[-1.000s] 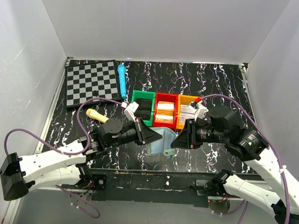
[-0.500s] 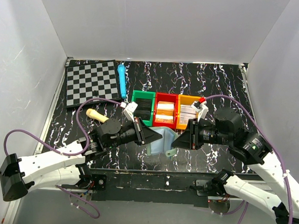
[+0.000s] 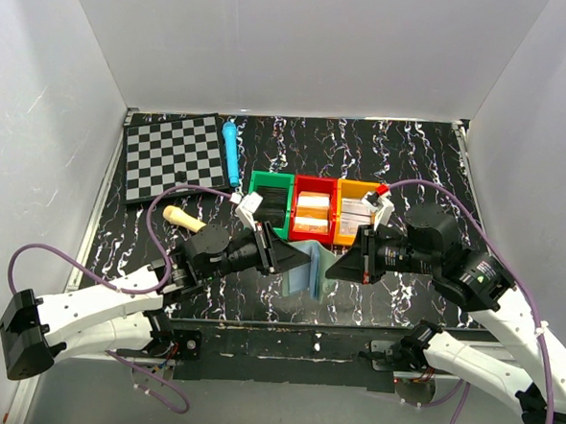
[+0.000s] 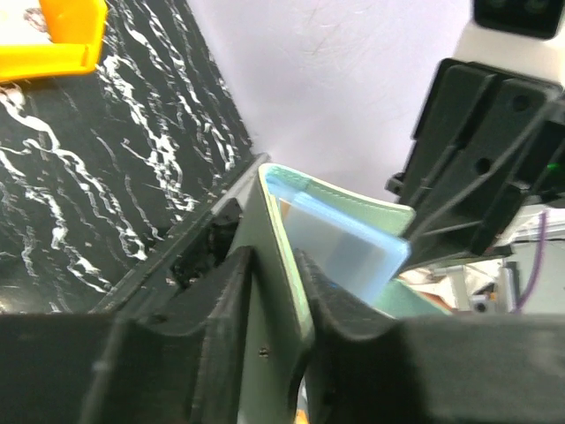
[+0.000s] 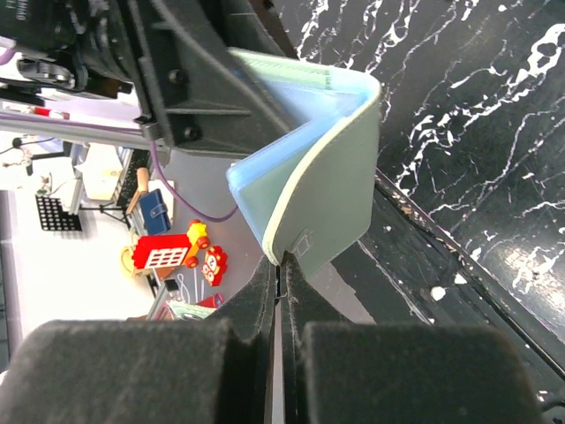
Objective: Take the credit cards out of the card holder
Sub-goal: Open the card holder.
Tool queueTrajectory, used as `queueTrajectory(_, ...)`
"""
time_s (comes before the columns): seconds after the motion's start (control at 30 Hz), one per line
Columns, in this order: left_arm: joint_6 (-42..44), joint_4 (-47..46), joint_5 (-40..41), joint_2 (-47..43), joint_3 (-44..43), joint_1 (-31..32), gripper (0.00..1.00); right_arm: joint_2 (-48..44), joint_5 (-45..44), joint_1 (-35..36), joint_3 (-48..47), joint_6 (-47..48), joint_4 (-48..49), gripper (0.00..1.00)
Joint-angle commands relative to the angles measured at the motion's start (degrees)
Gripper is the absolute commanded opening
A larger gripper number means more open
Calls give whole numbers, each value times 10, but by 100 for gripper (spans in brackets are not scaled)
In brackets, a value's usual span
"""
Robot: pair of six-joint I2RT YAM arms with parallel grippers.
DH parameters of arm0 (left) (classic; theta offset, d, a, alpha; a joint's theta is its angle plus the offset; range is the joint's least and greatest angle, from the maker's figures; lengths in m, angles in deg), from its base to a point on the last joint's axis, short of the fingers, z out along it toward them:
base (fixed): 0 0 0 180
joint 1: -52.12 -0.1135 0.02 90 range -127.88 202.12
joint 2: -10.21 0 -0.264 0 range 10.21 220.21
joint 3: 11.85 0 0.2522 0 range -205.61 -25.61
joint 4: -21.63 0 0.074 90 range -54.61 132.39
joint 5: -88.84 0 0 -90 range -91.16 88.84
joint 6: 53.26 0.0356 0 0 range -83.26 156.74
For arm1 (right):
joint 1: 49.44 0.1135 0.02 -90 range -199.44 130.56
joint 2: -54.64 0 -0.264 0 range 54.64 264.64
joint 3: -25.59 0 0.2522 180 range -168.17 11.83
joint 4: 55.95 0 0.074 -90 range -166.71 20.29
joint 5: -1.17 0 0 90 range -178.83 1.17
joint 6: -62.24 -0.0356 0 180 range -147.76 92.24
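- The right pincer (image 5: 279, 281) is pressed together on the lower edge of one grey-green flap of the card holder (image 5: 331, 177).
- The left pincer (image 4: 274, 283) straddles the other flap with a finger close on each side. Whether it bites or merely flanks the flap, I cannot tell.
- The card holder hangs half open between the two, above the surface (image 3: 412, 153) and just in front of the red bin (image 3: 316, 179). Its pale blue panels (image 4: 349, 247) face inward, and no card edge shows.
- If the left hold is slack, spreading the flaps could slip that side free. The holder would then swing or drop from the right's thin edge pinch.
- With both pincers occupied, neither is free to draw a card.
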Motion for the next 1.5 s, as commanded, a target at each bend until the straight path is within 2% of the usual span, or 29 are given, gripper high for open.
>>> queueTrajectory(0.0,-4,-60,-29,-14,9,3,33,4,-20,-2,-27,32,-25,1)
queueTrajectory(0.1,-6,-72,-29,-27,18,3,40,3,-25,-2,-29,34,-33,1)
queueTrajectory(0.33,3,-72,-43,-19,9,3,41,4,-10,-3,-16,22,-7,1)
queueTrajectory(0.47,8,-75,-52,-8,1,3,52,7,5,-3,-15,11,7,1)
queueTrajectory(0.6,11,-85,-63,3,-7,3,57,15,7,-2,-18,4,8,1)
queueTrajectory(1.47,49,-13,-27,9,-40,9,60,29,3,-3,-20,3,-2,1)
